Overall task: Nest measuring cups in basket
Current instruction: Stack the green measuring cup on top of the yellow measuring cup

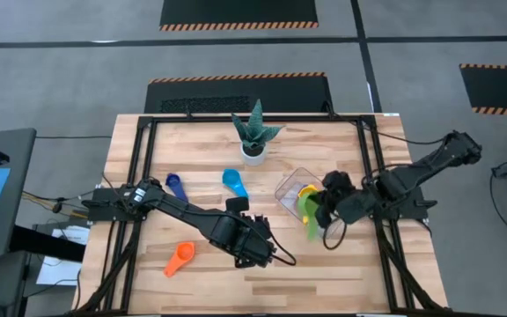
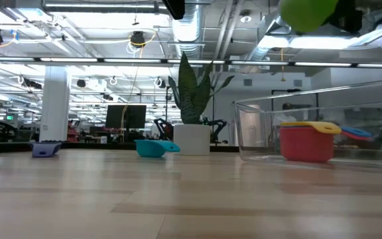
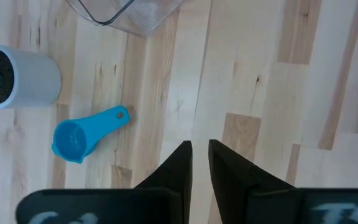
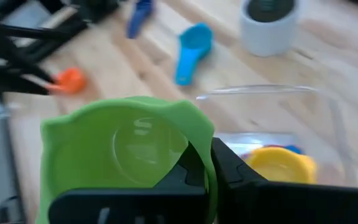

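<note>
Above the near edge of the clear plastic basket [image 1: 299, 189], right side of the table: your right gripper [image 4: 209, 163], clamped on the rim of the green measuring cup [image 4: 126, 163], carried clear of the wood

Contents of basket: red cup [image 2: 306, 144] with yellow cup [image 2: 310, 126] nested on it; a blue handle shows beside them

Loose on the table: light blue cup [image 1: 233, 182] near the white plant pot [image 1: 253, 155], dark blue cup [image 1: 175, 186] further left, orange cup [image 1: 180, 258] near the front

Left gripper [image 3: 200, 155]: fingers nearly together, nothing between them, parked over bare wood mid-table

Handling, as judged: thin rigid plastic, very light, smooth, so likely to pivot or slip in a rim pinch. Take each cup by the wall or rim beside the handle. Green looks the widest, so it may not seat inside yellow. Expect the light basket to slide if nudged
</note>
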